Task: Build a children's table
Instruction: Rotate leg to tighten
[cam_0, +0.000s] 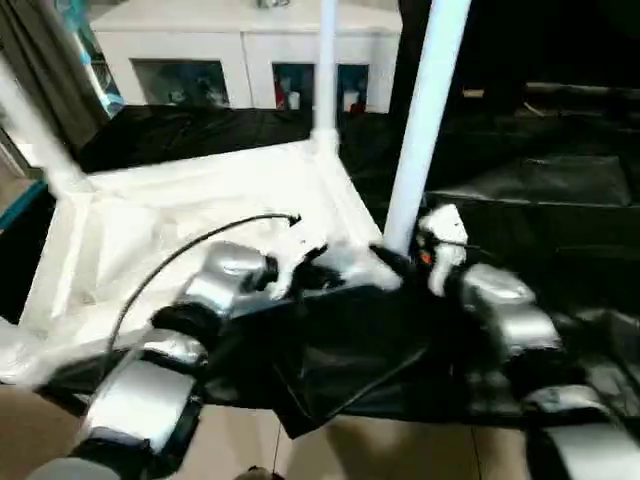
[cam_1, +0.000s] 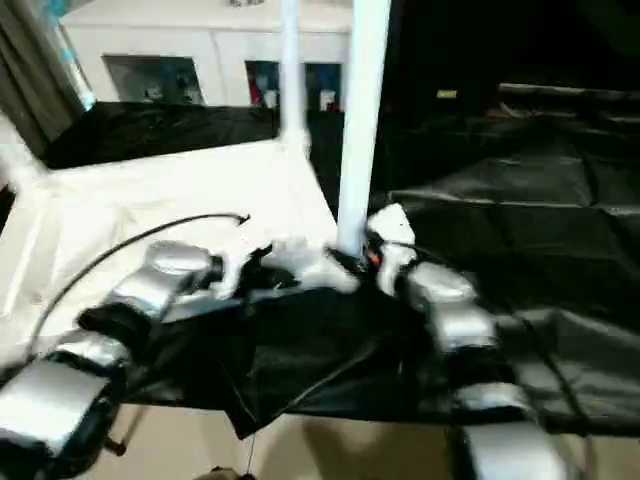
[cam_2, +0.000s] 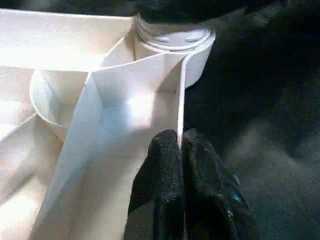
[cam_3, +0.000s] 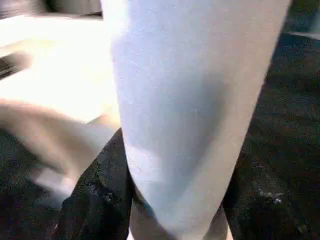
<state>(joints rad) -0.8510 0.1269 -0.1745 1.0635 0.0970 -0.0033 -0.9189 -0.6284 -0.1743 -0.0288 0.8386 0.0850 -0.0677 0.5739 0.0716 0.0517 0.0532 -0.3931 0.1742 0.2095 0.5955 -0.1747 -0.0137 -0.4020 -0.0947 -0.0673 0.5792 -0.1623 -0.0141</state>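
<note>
1. The table (cam_0: 200, 220) lies upside down on black sheeting (cam_0: 560, 190); three legs show standing in corner sockets.
2. Left end effector (cam_2: 181, 150), fingers together, pinches the outer rim wall beside the near socket (cam_2: 172, 40).
3. Right end effector (cam_3: 170, 200) straddles the near leg (cam_0: 425, 110), probably being seated; whether it is clamped I cannot tell.

Black sheet (cam_0: 560, 180) covering the surface; white children's table (cam_0: 180, 220) lying upside-down on it, toward 10 o'clock.

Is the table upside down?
Yes. The table lies top down on black cloth, its ribbed underside facing up, and its legs point up.
</note>
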